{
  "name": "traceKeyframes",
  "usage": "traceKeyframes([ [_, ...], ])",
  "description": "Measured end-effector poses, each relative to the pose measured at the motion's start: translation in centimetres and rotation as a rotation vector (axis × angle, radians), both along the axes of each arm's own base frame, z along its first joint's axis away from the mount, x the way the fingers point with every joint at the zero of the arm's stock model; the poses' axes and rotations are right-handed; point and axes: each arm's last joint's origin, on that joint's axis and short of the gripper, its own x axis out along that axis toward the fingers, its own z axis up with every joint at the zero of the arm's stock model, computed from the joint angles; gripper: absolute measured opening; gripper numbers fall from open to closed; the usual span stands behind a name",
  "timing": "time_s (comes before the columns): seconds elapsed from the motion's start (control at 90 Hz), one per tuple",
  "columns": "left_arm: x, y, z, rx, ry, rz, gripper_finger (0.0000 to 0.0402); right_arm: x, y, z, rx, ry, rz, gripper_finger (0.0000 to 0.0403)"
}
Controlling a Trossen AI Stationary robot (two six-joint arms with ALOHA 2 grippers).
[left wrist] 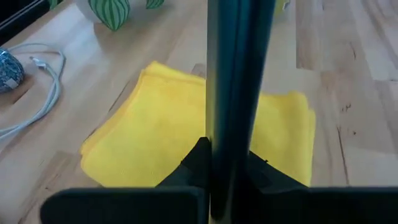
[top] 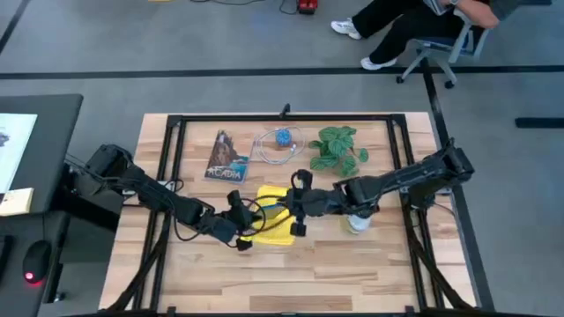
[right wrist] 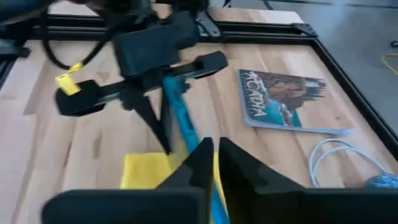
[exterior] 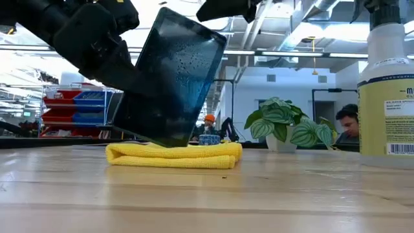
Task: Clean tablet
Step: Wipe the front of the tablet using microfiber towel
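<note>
Left gripper (top: 240,227) is closed on one edge of the tablet (exterior: 169,81), which it holds tilted on edge above the yellow cloth (exterior: 173,155) at mid-table, lower corner on or just over the cloth. Droplets show on the glossy screen. Right gripper (top: 298,210) sits at the tablet's other side; its fingers (right wrist: 202,163) appear nearly together at the slab's edge, but contact cannot be confirmed. Judged step: wiping the wet screen. Keep the clamp firm, support the slab from both sides, and lower it flat before rubbing. Spray bottle (exterior: 388,84) stands right; plant (top: 339,148), cable (top: 275,145) and booklet (top: 226,157) lie far.
</note>
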Motion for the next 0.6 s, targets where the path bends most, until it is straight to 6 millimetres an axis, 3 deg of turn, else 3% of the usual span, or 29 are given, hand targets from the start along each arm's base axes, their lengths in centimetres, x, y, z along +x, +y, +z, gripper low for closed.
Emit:
traceKeyframes([
  [0.3,0.0,0.0,-0.1,0.0,0.001,0.0,0.0009,-0.8,-0.5,-2.6,0.104,0.061,-0.041,0.0001],
  [0.6,0.1,0.0,0.5,0.008,-0.033,-0.005,0.0009,-2.0,0.2,-4.6,0.116,0.184,-0.081,0.0],
])
